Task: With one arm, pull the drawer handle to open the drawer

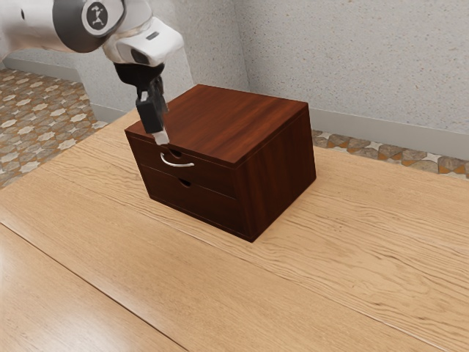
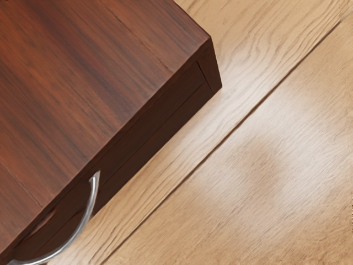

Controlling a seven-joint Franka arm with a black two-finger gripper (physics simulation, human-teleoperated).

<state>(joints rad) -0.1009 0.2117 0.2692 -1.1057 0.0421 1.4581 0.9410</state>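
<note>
We see a small cabinet (image 1: 234, 158) of dark reddish-brown wood with a fine streaked grain, standing on our pale wooden bench (image 1: 330, 279), toward its far side. Its front holds two drawers, one above the other. The top drawer (image 1: 192, 167) carries the drawer handle (image 1: 176, 162), a thin, curved bar of bright silver metal set before a shallow scooped recess. The lower drawer (image 1: 194, 199) shows a small dark notch at its upper edge. Both drawer fronts sit flush with the cabinet's face, so the top drawer is shut.

Our arm (image 1: 110, 29) comes in from the exterior view's left, and our jaws point down at the cabinet's upper front edge, just above the handle's end on the exterior view's left. We cannot tell whether they are released or clenched, nor whether they touch the handle.

From the wrist view, the drawer handle (image 2: 83, 221) bows out from the cabinet (image 2: 83, 83) front over the bench (image 2: 265, 165).
</note>
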